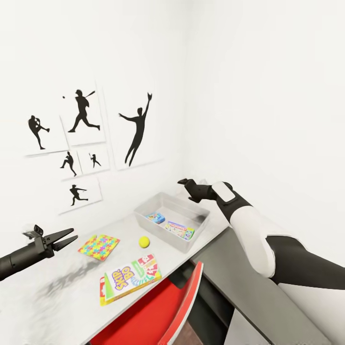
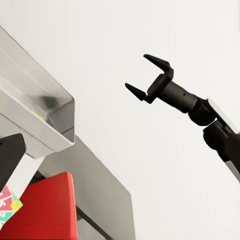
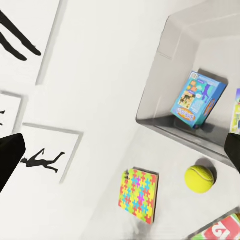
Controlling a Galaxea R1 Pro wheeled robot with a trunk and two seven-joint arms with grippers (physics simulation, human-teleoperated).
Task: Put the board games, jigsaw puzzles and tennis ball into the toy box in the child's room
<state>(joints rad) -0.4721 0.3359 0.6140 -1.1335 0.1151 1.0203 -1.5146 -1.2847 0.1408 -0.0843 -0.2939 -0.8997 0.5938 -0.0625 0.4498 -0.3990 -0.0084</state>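
1. While two board games already lie inside the toy box (image 1: 143,216), namely the small blue game (image 1: 155,217) and the Monopoly game (image 1: 180,230), the remaining toys rest on the table (image 1: 57,306) outside it.
2. Right gripper (image 1: 182,184): fingers spread wide, nothing held. It hangs in the air just past the bin's far rim, probably so that the arm stays clear of the opening.
3. Left gripper (image 1: 67,238): fingers spread wide, nothing between them. It hovers above the table, pointing toward the bin, and the jigsaw puzzles (image 1: 99,247) lie just ahead of its tips and below them. They look like one stacked pair; whether both are there cannot be told.
4. Beyond the puzzles from the left gripper sits the tennis ball (image 1: 144,242), close beside the bin's near wall.
5. The Skip-Bo game (image 1: 130,279) lies on the near side of the ball, at the table edge, slightly overhanging it.
6. Obstructions: a red chair (image 1: 158,306) stands tucked under the table edge below the Skip-Bo game. The bin's wall must be cleared on every transfer. The ball is likely to roll if nudged.
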